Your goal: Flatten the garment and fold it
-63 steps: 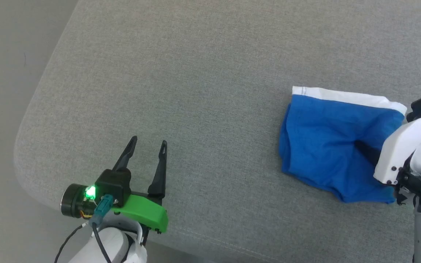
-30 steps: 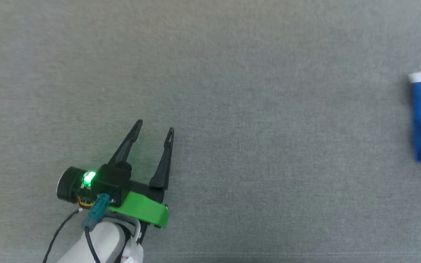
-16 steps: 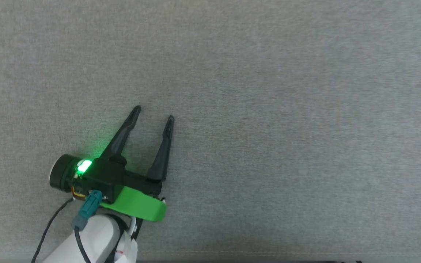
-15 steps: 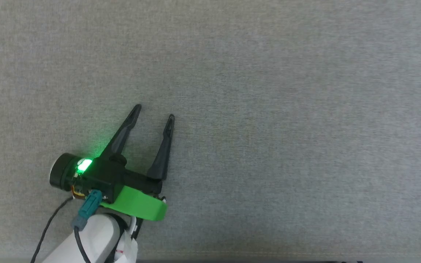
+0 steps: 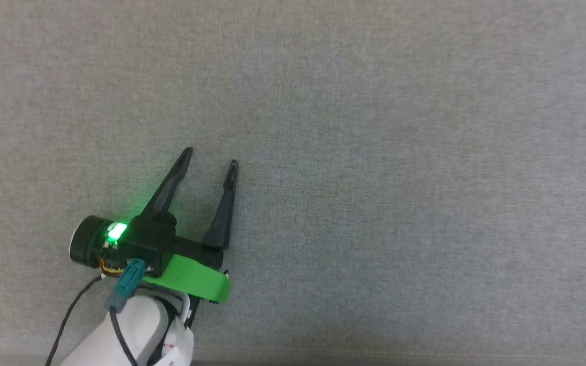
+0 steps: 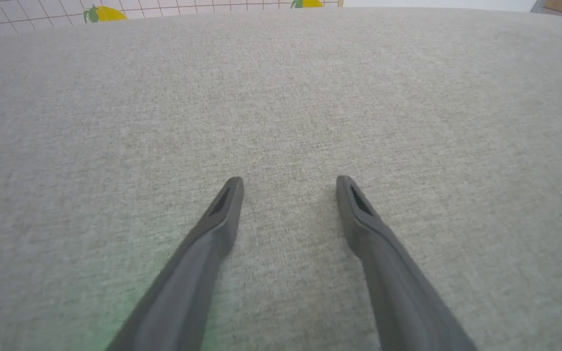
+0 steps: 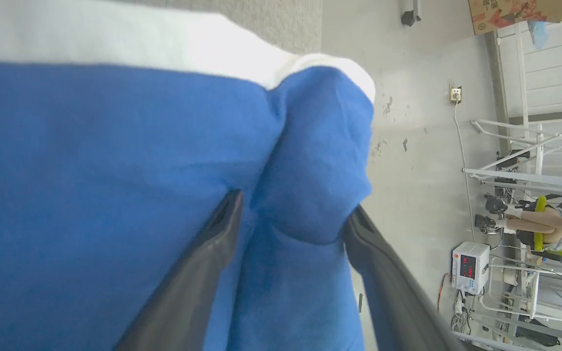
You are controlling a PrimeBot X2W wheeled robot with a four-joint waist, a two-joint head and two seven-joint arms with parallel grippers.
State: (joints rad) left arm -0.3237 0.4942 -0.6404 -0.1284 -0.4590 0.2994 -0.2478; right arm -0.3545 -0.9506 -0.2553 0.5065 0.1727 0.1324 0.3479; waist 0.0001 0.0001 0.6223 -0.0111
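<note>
The garment (image 7: 90,170) is bright blue fabric with a white band (image 7: 115,44) along its top, seen close up in the right wrist view. My right gripper (image 7: 294,204) is open, its dark fingers (image 7: 198,273) spread wide, with a rounded bulge of the blue fabric lying between them. My left gripper (image 5: 210,157) hovers open and empty over the bare grey cushion (image 5: 374,152) at the lower left of the head view. The left wrist view shows the left gripper (image 6: 289,180) with nothing but the grey cushion (image 6: 281,73) between its fingers.
Beyond the garment the right wrist view shows a pale floor (image 7: 408,161), a wall socket (image 7: 455,93), a power supply box (image 7: 469,267), metal racks (image 7: 530,170), a cardboard box (image 7: 515,12) and a seated person's legs (image 7: 534,225). A white gridded screen (image 6: 27,9) stands behind the cushion.
The head camera has swung, so the garment and the right arm have left its picture. The left gripper stays open but has moved sideways and lower.
</note>
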